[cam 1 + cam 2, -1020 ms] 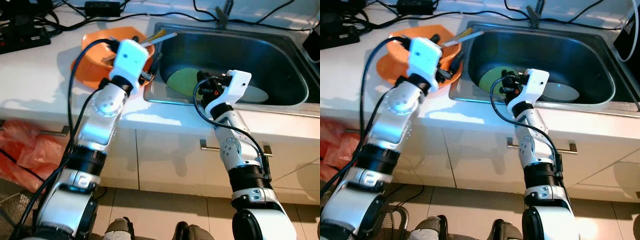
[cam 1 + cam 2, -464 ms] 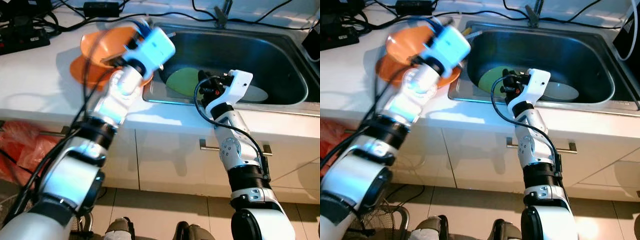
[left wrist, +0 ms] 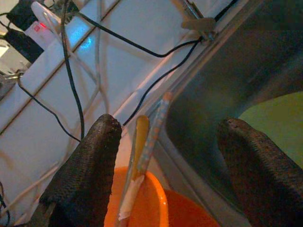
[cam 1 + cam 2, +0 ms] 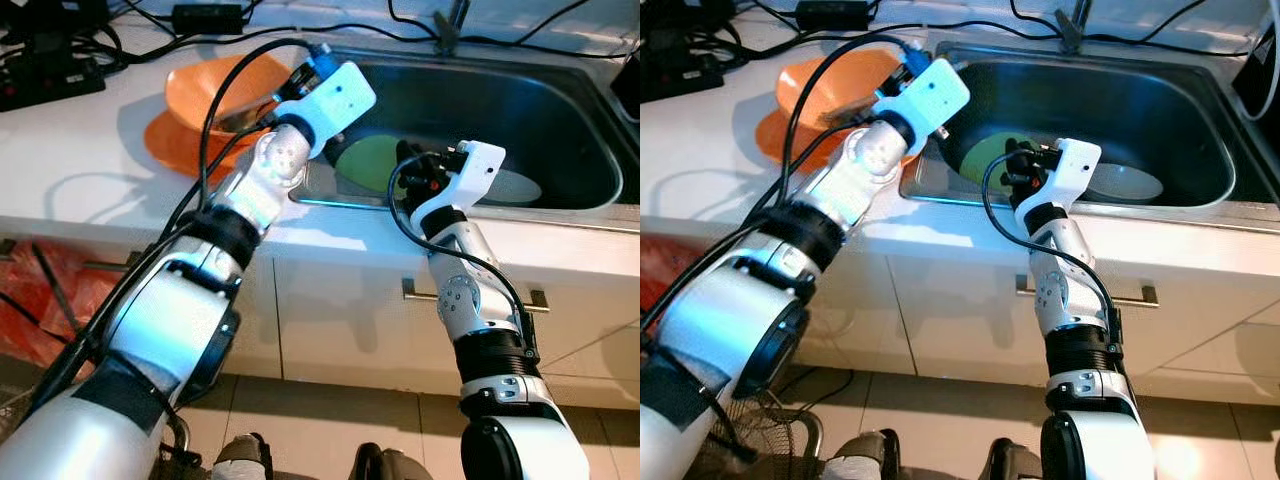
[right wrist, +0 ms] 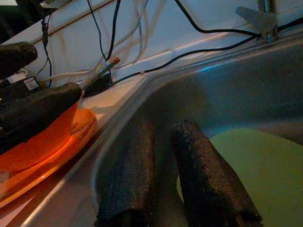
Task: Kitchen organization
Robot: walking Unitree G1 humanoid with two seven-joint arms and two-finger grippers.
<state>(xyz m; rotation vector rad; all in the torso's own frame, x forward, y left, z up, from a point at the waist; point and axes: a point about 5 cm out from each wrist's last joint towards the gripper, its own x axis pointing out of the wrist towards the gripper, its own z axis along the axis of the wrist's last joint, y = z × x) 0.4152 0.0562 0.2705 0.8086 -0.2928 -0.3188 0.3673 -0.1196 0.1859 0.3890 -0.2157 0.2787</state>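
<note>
An orange bowl sits on an orange plate on the white counter, left of the steel sink. My left arm reaches over the bowl's right side to the sink's left rim. My left gripper is open, and a yellow-handled utensil and a patterned one stick up out of the bowl between its fingers, untouched. A green plate lies in the sink beside a white dish. My right gripper hovers at the sink's front rim above the green plate, shut and holding nothing.
A tap stands behind the sink. Black cables, a power strip and an adapter lie along the back of the counter. A red plastic bag hangs at the left, against the cabinet fronts.
My left arm has swung right from over the orange bowl to the sink's left rim, uncovering the bowl. The right arm has stayed where it was.
</note>
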